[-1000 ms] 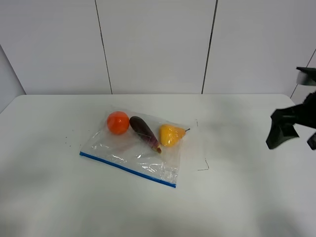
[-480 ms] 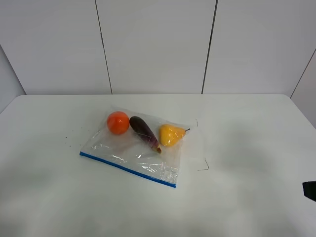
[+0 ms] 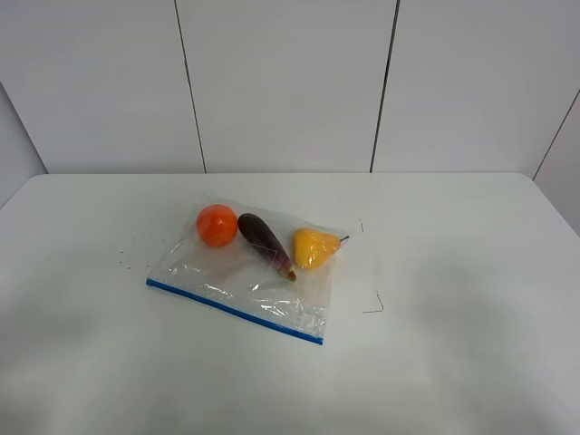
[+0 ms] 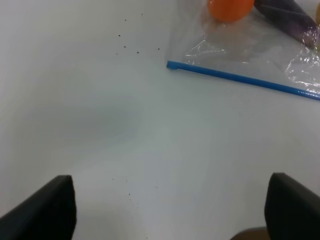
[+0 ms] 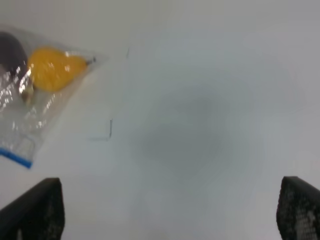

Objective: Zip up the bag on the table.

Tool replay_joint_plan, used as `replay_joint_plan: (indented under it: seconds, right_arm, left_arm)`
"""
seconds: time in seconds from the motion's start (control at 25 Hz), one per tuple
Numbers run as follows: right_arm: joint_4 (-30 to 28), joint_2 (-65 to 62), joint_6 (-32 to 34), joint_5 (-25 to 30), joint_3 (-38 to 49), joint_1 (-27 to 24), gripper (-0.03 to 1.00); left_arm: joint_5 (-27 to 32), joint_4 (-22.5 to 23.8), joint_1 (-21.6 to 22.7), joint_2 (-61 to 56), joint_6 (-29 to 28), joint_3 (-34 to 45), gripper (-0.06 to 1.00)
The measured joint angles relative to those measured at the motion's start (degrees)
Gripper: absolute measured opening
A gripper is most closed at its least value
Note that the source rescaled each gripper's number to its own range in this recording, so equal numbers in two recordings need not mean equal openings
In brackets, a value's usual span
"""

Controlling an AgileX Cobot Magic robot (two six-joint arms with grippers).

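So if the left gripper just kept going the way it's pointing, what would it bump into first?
Probably bare table. The left gripper, jaws wide apart, points at white tabletop short of the bag's blue zipper strip; depth is hard to judge.

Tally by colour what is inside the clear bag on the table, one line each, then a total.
Orange toy fruit: 1
Purple toy eggplant: 1
Yellow toy pear: 1
Total: 3, all inside the bag on the table.
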Motion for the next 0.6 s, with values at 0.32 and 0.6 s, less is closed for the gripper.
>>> replay_joint_plan:
  seconds: [0.32, 0.6]
  right_arm:
    - [-0.27, -1.22, 0.13, -0.12, 0.18, 0.0, 1.0]
    - [-0.76, -1.22, 0.17, -0.25, 0.32, 0.0, 1.0]
  left_arm:
    - [0.0, 0.0, 0.0, 0.0, 0.0, 0.0, 1.0]
    - [0.0, 0.0, 0.0, 0.0, 0.0, 0.0, 1.0]
